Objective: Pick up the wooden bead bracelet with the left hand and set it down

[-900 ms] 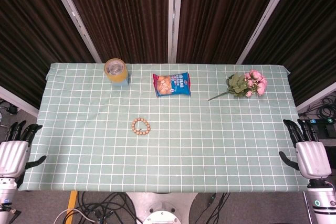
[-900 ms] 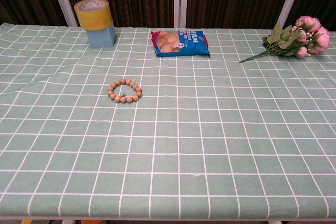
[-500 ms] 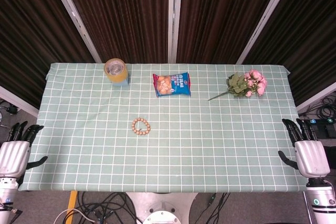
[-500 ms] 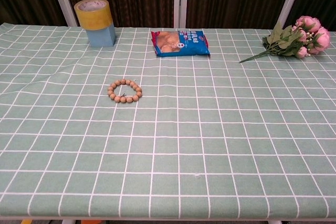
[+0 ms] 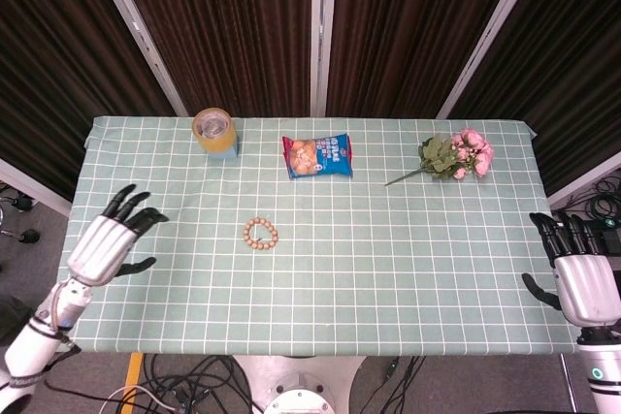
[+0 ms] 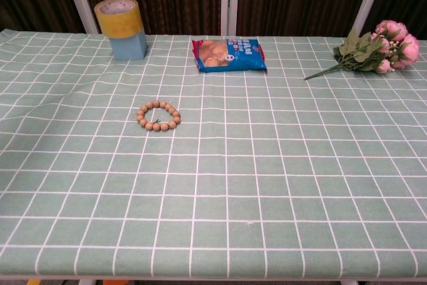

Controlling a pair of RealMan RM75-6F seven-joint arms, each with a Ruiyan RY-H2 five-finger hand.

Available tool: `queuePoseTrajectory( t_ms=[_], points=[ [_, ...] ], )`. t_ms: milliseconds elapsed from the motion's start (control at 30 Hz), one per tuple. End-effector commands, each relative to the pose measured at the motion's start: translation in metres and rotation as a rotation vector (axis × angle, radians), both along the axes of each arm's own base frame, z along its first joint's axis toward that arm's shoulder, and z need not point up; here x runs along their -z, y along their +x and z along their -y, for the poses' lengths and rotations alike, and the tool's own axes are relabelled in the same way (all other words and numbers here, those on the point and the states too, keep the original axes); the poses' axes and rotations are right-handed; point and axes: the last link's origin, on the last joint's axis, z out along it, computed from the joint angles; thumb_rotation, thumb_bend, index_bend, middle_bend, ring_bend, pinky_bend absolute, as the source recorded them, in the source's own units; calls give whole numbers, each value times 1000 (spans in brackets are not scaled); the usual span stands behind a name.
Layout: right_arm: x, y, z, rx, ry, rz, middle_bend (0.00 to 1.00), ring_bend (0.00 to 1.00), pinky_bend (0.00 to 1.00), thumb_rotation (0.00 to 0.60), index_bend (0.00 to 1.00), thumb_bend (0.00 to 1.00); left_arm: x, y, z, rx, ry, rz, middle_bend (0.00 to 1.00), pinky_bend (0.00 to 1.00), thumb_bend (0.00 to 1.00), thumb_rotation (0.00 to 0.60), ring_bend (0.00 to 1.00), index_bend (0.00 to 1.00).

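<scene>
Nothing done yet — the round tan wooden bead bracelet (image 5: 260,233) lies untouched on the green checked tablecloth (image 5: 388,269); my left hand (image 5: 109,243) hovers well apart, fingers spread, empty.

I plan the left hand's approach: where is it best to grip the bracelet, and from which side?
Probably pinch the left arc of the bracelet, coming from above. It lies flat as an open ring, and the open left hand is already on that side.
</scene>
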Motion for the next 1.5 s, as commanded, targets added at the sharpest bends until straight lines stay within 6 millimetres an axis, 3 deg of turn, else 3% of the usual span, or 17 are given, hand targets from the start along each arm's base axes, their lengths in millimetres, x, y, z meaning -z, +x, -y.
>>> queuePoseTrajectory(
  t_ms=[33, 300, 533, 767, 1500],
  points=[
    [-2, -1, -3, 6, -2, 0, 103, 0, 34, 600, 0, 130, 38, 37, -33, 147, -107, -74, 364, 86, 155, 600, 128, 351],
    [-5, -3, -7, 23, -8, 6, 103, 0, 34, 600, 0, 130, 111, 77, -66, 296, -199, -274, 374, 87, 195, 600, 128, 361],
    [-3, -3, -5, 23, 4, 13, 102, 0, 33, 600, 0, 130, 153, 78, -82, 257, -230, -364, 379, 78, 215, 600, 105, 387],
    [-4, -4, -6, 31, 1, 16, 103, 0, 25, 600, 0, 130, 165, 62, -88, 182, -211, -396, 412, 61, 245, 600, 98, 463],
    [-5, -5, -9, 33, -15, 27, 103, 0, 2, 600, 0, 121, 188, 54, -94, 167, -215, -412, 454, 48, 257, 600, 100, 443]
  ],
)
